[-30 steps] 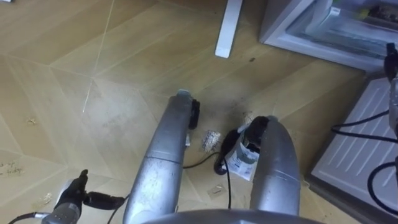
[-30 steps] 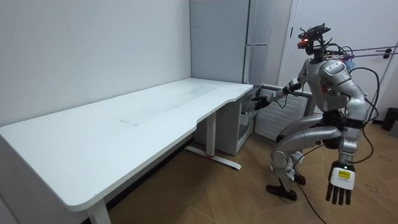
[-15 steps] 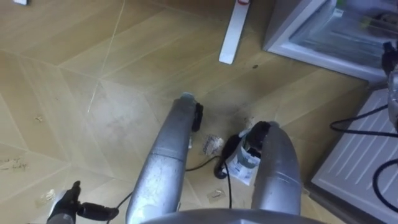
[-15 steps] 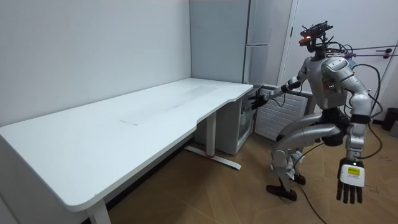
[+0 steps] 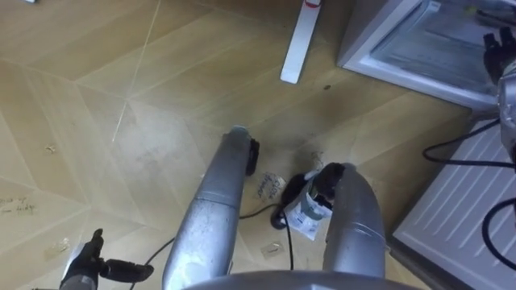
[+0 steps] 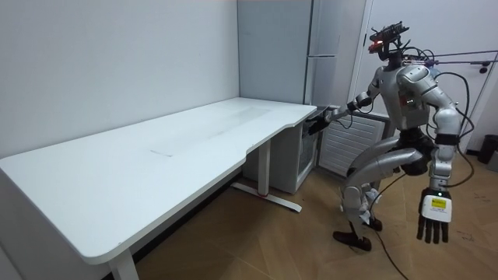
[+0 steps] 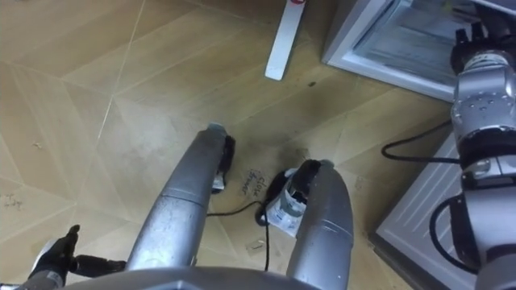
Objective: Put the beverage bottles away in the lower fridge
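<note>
Drinks: I cannot pick out a bottle or can with confidence, and whatever lies inside the open lower fridge (image 5: 387, 50) is too blurred to identify. The right hand (image 7: 472, 36) is extended over that compartment's opening, dark against the pale interior, and it is open and holds no drink. The left hand (image 6: 433, 225) hangs at the robot's side above the floor (image 5: 97, 97), released, fingers straight, holding nothing. A ribbed white panel (image 5: 463, 205), probably the fridge door swung open, stands just beside the robot's right leg. In the room view the robot stands with knees bent at the fridge, just past the end of the white surface (image 6: 156, 163). My judgement: the right hand has nothing to place at the compartment. I would route the arm clear of the panel and hold the bent stance steady.
</note>
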